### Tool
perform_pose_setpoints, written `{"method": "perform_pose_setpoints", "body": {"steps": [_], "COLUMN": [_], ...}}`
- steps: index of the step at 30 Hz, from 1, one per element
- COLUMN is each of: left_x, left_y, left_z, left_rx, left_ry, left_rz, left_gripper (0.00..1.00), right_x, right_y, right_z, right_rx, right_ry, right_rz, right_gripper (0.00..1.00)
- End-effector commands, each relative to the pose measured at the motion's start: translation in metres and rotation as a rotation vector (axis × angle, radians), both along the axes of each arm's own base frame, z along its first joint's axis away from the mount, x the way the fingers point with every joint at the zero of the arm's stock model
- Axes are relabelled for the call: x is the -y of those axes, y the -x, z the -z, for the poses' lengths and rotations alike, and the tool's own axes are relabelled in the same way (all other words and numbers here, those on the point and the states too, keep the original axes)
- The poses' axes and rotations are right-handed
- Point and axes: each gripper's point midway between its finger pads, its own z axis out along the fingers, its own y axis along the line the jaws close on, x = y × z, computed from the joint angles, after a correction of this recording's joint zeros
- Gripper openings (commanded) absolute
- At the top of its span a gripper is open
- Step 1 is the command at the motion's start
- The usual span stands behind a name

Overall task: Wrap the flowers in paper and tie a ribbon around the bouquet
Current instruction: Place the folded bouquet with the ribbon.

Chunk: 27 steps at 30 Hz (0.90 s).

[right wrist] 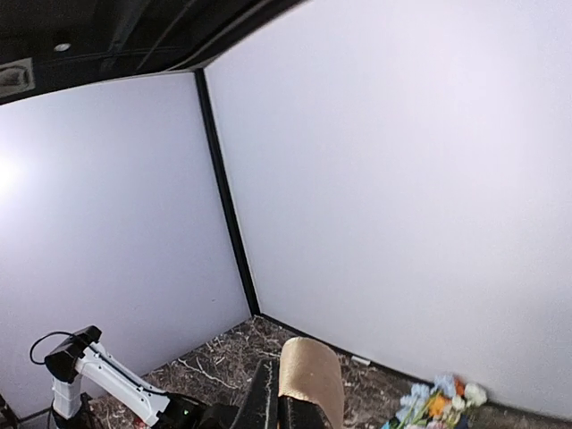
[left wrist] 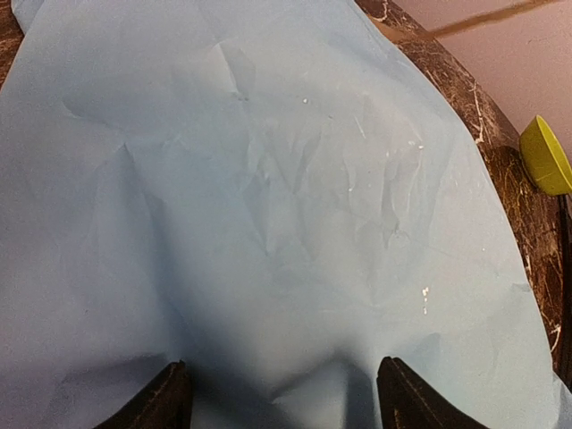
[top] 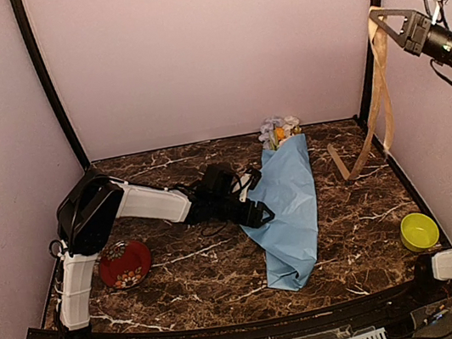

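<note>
- The bouquet lies lengthwise at the middle of the dark marbled table, and the wrapping looks done: the flowers poke from its far end in a cluster of small white, orange and pale blue heads
- The paper is thin, matt and light blue, creased and softly crumpled, and forms a long flattened cone folded over at its near end
- Tying is left to do: the ribbon, a narrow tan satin strip, hangs well apart at the far right, its loose end trailing on the table and no part of it round the bundle
- The right gripper, raised high at the right, has its jaws closed fast on the ribbon's upper end
- The left gripper sits at the cone's left edge, jaws spread wide with paper between the fingers, clamping nothing as far as can be judged
- A glossy red patterned dish sits near left, a yellow-green bowl near right
</note>
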Motion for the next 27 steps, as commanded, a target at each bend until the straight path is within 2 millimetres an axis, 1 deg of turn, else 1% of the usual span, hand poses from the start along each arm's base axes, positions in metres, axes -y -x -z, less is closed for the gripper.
{"method": "perform_pose_setpoints", "body": {"steps": [1, 2, 3, 5, 6, 8, 10, 12, 13, 14, 15, 16, 17, 18, 20, 22, 25, 27], "left_x": [-0.033, -0.034, -0.034, -0.034, -0.035, -0.035, -0.035, -0.037, -0.037, -0.037, -0.037, -0.037, -0.037, -0.037, -0.037, -0.037, -0.037, -0.037], "left_y": [0.032, 0.031, 0.031, 0.031, 0.031, 0.03, 0.029, 0.029, 0.028, 0.028, 0.029, 0.029, 0.029, 0.029, 0.029, 0.028, 0.028, 0.028], "left_z": [0.075, 0.075, 0.075, 0.076, 0.076, 0.076, 0.076, 0.077, 0.078, 0.078, 0.077, 0.078, 0.077, 0.078, 0.078, 0.077, 0.078, 0.078], "left_rx": [-0.199, -0.2, -0.2, -0.203, -0.205, -0.207, -0.21, -0.219, -0.222, -0.223, -0.224, -0.225, -0.225, -0.226, -0.225, -0.225, -0.225, -0.224], "left_ry": [-0.182, -0.181, -0.181, -0.182, -0.183, -0.182, -0.179, -0.178, -0.178, -0.176, -0.176, -0.177, -0.177, -0.178, -0.178, -0.178, -0.182, -0.183], "left_rz": [-0.018, -0.02, -0.022, -0.023, -0.026, -0.029, -0.033, -0.038, -0.04, -0.04, -0.038, -0.039, -0.037, -0.035, -0.035, -0.038, -0.043, -0.043], "left_gripper": [0.73, 0.73, 0.73, 0.73, 0.73, 0.73, 0.73, 0.73, 0.73, 0.73, 0.73, 0.73, 0.73, 0.73, 0.73, 0.73, 0.73, 0.73], "right_x": [0.012, 0.009, 0.002, -0.024, -0.038, -0.069, -0.102, -0.133, -0.143, -0.149, -0.151, -0.148, -0.143, -0.139, -0.13, -0.118, -0.085, -0.061], "right_y": [-0.034, -0.038, -0.04, -0.03, -0.022, 0.0, 0.025, 0.055, 0.066, 0.08, 0.087, 0.093, 0.095, 0.093, 0.082, 0.061, 0.019, -0.013], "right_z": [0.099, 0.127, 0.159, 0.21, 0.232, 0.272, 0.306, 0.337, 0.353, 0.369, 0.381, 0.392, 0.399, 0.399, 0.394, 0.391, 0.408, 0.416], "right_rx": [-0.347, -0.439, -0.537, -0.678, -0.728, -0.819, -0.914, -0.987, -1.02, -1.056, -1.084, -1.116, -1.145, -1.144, -1.117, -1.123, -1.21, -1.23], "right_ry": [-0.035, -0.046, -0.053, -0.028, 0.004, 0.08, 0.122, 0.217, 0.294, 0.385, 0.466, 0.534, 0.582, 0.602, 0.602, 0.554, 0.474, 0.436], "right_rz": [0.094, 0.075, 0.04, -0.046, -0.071, -0.126, -0.219, -0.297, -0.308, -0.319, -0.311, -0.291, -0.268, -0.239, -0.168, -0.088, 0.089, 0.212], "right_gripper": [0.0, 0.0, 0.0, 0.0, 0.0, 0.0, 0.0, 0.01, 0.07, 0.18, 0.35, 0.51, 0.64, 0.75, 0.98, 1.0, 1.0, 1.0]}}
